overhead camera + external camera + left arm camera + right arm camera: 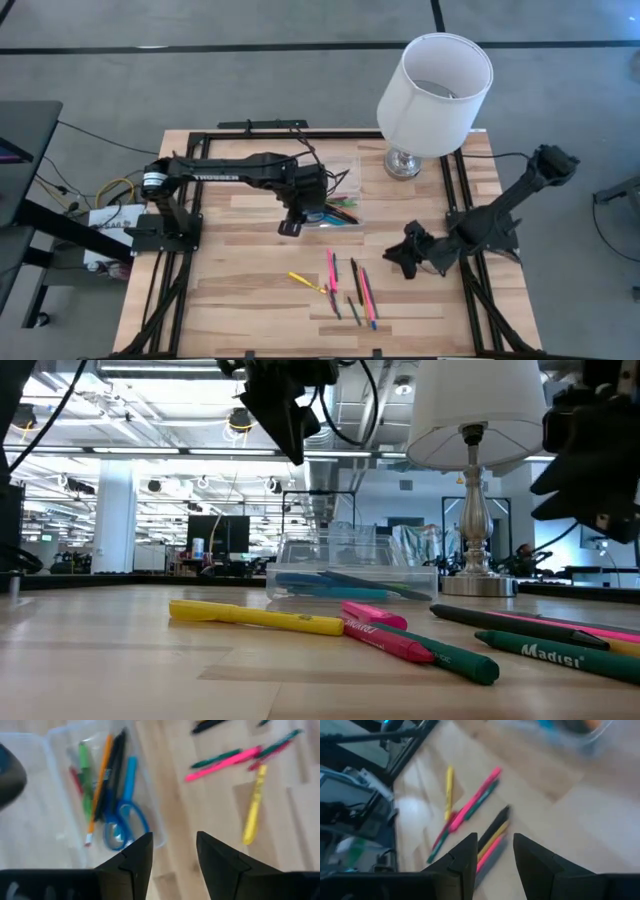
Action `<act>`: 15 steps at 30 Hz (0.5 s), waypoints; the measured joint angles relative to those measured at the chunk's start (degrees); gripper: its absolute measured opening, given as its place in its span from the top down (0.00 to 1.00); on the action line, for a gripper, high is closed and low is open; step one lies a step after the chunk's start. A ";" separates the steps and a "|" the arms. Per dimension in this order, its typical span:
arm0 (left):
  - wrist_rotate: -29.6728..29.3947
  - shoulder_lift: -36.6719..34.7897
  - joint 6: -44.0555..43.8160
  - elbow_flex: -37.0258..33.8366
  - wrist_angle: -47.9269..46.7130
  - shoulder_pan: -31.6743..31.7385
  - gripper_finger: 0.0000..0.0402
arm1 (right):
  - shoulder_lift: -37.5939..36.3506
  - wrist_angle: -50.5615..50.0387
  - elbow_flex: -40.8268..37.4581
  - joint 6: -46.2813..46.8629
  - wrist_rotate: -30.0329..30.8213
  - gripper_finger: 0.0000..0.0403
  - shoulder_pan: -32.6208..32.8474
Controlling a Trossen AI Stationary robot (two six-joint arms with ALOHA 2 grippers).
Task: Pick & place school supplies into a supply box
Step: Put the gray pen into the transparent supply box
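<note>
**A:** Where did the supply box [340, 195] sit?

**B:** On the wooden table [250, 300], just beside the chrome base of the white lamp [432, 85], on the side away from the right arm. It was a clear case, and in the left wrist view it already held blue-handled scissors [122, 822], an orange pencil [97, 785], a green pen [84, 775] and a dark pen or two.

**A:** And the left gripper [291, 224]?

**B:** It hung above the table at the near edge of the box, raised clear of it, as the low view showed. Its two fingers [132, 862] stood apart with nothing between them.

**A:** What was left outside the box?

**B:** A loose cluster lay on the table well apart from the box, toward the front edge. A yellow marker [305, 282] was the piece nearest the left arm's side. Beside it lay a pink marker [330, 268] with a green pen [336, 268] close alongside, then a few more pink, dark and green pens [362, 295] toward the right arm's side.

**A:** The right gripper [400, 256]?

**B:** It was moving above the table, between the box and that cluster but off toward the right arm's base. Its jaws were partly open and empty; the pens showed past them in the right wrist view.
</note>
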 joint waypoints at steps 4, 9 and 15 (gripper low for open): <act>3.78 -4.15 -0.03 -6.46 7.44 0.00 0.64 | 7.50 3.38 2.44 3.40 0.62 0.71 3.23; 3.56 -12.16 -3.24 -17.82 16.77 0.04 0.64 | 15.54 3.54 8.36 3.06 1.11 0.71 5.49; -2.07 -24.30 -9.83 -32.73 29.95 0.04 0.64 | 23.44 0.63 14.49 6.80 1.09 0.71 5.93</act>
